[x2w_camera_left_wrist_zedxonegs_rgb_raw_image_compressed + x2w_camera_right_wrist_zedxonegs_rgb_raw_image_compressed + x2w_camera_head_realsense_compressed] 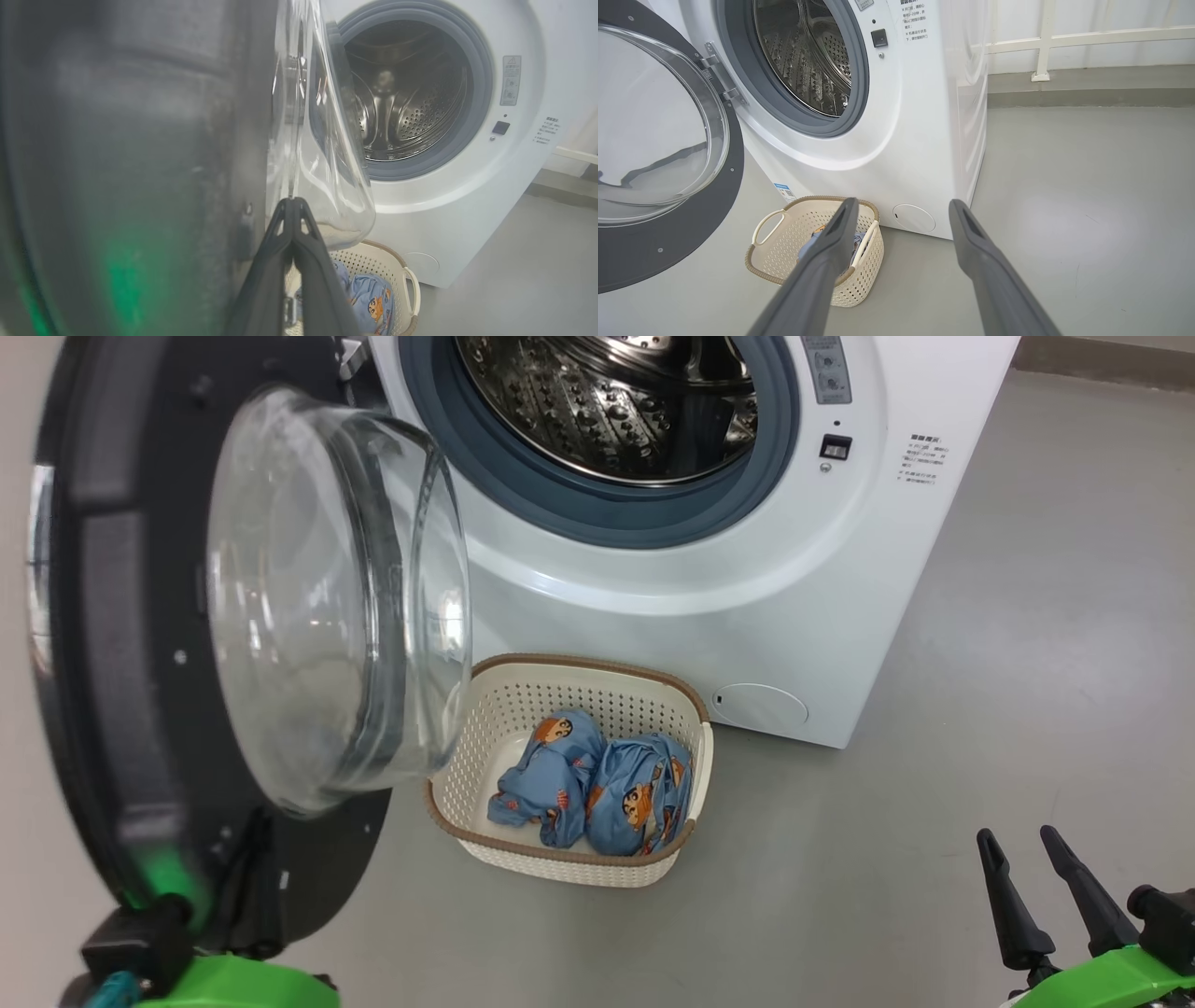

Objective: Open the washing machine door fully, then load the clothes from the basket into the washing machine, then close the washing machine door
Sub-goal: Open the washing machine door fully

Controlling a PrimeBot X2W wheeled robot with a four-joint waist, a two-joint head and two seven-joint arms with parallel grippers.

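Observation:
The washing machine (747,597) stands with its steel drum (616,401) exposed. Its black washing machine door (121,616) is swung out to the left, glass bowl (308,607) facing the basket. On the floor against the machine's front sits the cream basket (579,873), holding two blue printed clothes bundles (551,765) (639,793). In the left wrist view my left gripper (292,201) is shut and empty, its tips at the door's (140,140) inner face beside the glass. My right gripper (1018,835) (902,203) hangs open over the floor, right of the basket (794,233).
Grey floor (1027,616) spreads wide to the right of the machine and in front of the basket. A white railing (1041,42) and a low ledge run along the wall behind. The open door overhangs the basket's left end.

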